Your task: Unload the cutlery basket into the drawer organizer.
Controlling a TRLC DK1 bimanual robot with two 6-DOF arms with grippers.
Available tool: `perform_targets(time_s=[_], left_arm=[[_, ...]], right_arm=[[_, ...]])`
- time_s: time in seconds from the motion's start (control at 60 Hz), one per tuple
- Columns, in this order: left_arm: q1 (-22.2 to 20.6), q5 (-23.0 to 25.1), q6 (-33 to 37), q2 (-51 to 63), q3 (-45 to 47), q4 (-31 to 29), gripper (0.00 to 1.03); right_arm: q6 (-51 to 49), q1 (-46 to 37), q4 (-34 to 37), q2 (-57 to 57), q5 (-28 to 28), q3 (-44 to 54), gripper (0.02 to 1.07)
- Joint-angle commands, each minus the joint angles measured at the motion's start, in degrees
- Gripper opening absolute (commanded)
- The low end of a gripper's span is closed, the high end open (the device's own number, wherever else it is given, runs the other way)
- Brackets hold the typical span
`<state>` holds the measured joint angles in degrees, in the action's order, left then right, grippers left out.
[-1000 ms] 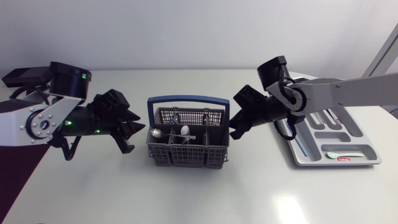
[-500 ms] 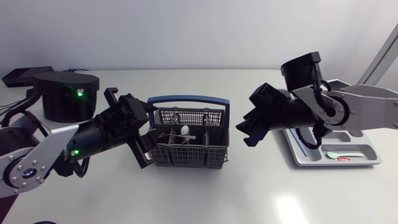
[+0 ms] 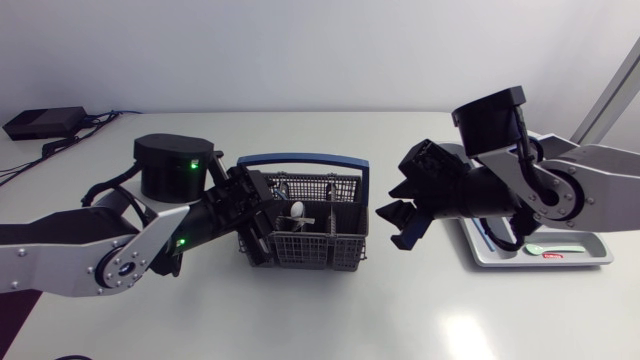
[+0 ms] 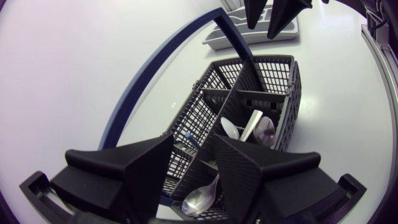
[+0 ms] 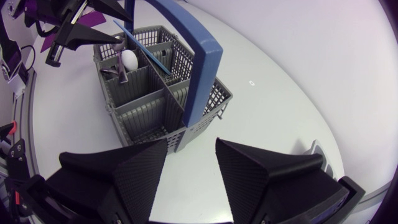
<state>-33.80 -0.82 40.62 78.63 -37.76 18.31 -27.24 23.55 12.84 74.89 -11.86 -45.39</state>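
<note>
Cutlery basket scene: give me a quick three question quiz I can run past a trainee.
1. True or false: the right gripper is open and empty.
2. Which gripper hangs over one end of the cutlery basket? A) left gripper B) right gripper C) neither
3. Fill in: the basket's handle is coloured ____.
Key: 1 true; 2 A; 3 blue.

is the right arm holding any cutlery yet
No, the right jaws stand open with nothing between them, just short of the cutlery basket.
</note>
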Motion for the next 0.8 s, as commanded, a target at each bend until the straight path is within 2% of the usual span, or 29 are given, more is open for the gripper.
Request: perform_targets(time_s=[0.0,0.267,0.467,0.667,0.783], left_arm=[[0.3,-0.4,1.1,2.0,-1.5,1.5,0.33],[0.2,-0.4,1.1,3.1,-1.9,4.2,0.07],[0.0,-0.4,1.4,0.1,-1.3,3.7,0.04],[-0.8,-0.4,1.8,-8.4,-1.5,-2.0,0.04],[-3.2,-0.5,1.7,-15.7,-2.8,-9.5,0.04]], right_arm=[[-0.1,0.6,0.0,0.0,0.7,1.4,0.6],[-0.1,0.9,-0.5,0.6,0.8,1.5,0.6],[-0.1,1.4,-0.7,1.3,0.8,1.8,0.6],[-0.2,2.3,-0.7,0.4,1.5,2.1,0.6],[-0.2,3.1,0.0,-1.0,1.7,2.3,0.6]])
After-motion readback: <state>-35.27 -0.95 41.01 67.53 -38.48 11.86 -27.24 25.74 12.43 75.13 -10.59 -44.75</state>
